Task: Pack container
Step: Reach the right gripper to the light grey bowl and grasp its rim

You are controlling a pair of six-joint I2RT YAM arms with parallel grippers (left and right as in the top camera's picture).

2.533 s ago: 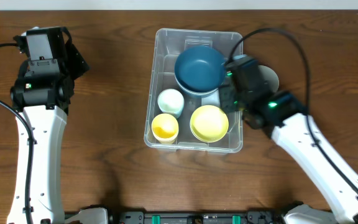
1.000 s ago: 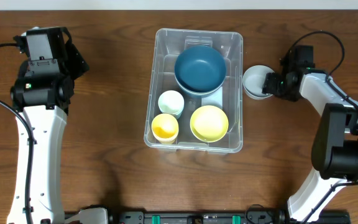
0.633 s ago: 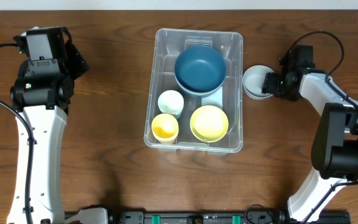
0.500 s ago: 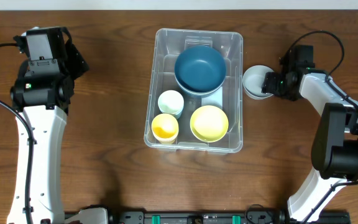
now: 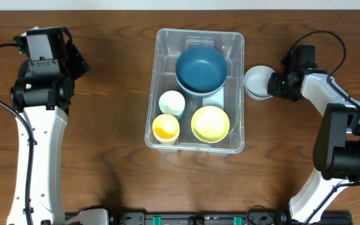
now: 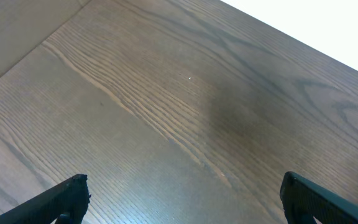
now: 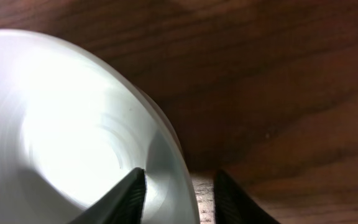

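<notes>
The right fingers (image 7: 128,194) stand apart, astride the rim of the white bowl (image 7: 61,124), which sits on the tabletop (image 5: 105,162) just beside the right wall of the container (image 5: 155,81) in the middle. They should close squarely on that rim before lifting, clear the wall, then probably nest it in the blue bowl (image 5: 200,69). The left fingers (image 6: 67,196) hang apart over the tabletop, well away.

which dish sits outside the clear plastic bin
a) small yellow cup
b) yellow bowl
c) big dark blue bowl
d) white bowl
d: the white round bowl rests on the brown wooden table, just right of the large clear plastic rectangular bin, while the other three dishes lie inside its walls.
</notes>
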